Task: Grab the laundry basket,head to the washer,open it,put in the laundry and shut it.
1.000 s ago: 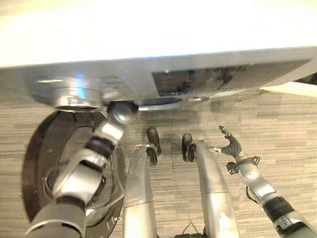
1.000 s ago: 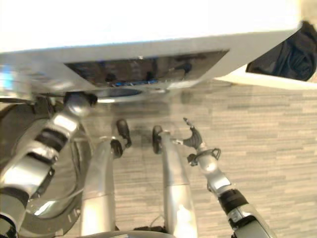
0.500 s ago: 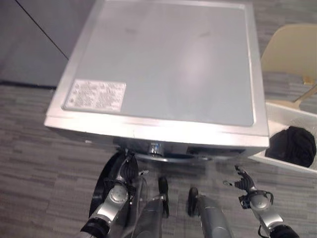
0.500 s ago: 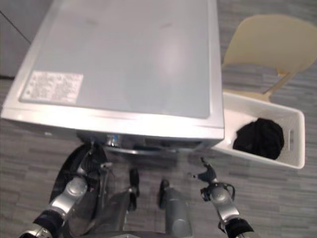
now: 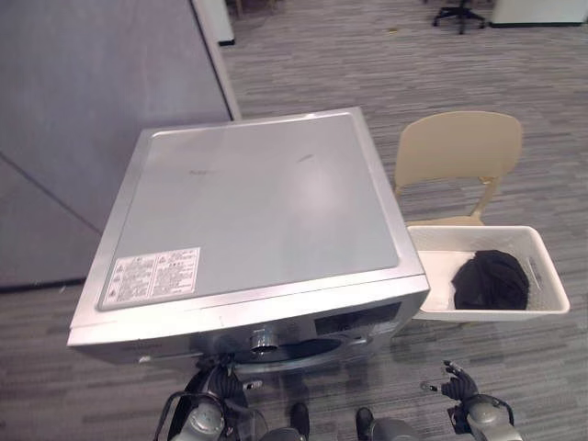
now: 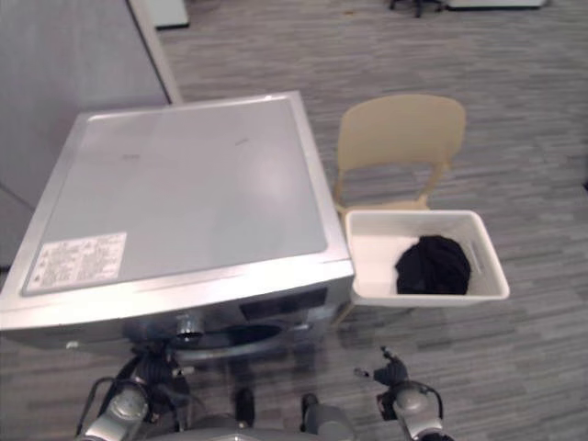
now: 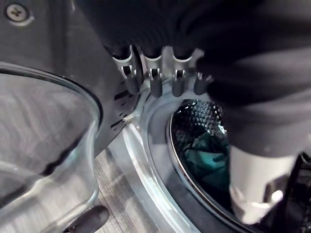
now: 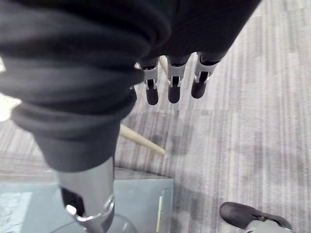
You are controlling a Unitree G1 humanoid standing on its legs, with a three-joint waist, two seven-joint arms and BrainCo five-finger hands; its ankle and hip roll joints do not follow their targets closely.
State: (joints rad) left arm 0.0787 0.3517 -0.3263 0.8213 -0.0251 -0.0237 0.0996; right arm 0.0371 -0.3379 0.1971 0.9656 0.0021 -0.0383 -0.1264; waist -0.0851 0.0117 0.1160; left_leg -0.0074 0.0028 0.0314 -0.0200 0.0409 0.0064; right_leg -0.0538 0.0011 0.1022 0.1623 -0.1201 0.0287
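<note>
The view had swung up off the floor to take in the whole washer [image 5: 257, 220]; its door [image 7: 43, 145] stood open at lower left beside the left robot hand [image 7: 160, 77], whose fingers hung relaxed, holding nothing. The right robot hand [image 8: 170, 82] hung slack too; the laundry basket [image 6: 487, 276] sat at right with a dark garment [image 6: 432, 265] inside, so loading looked unfinished.

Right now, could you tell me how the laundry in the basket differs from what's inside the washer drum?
The laundry in the basket is a black bundle lying in the open white basket on the chair. The cloth in the drum is teal, seen through the washer opening by the left hand. Both are bunched up.
</note>
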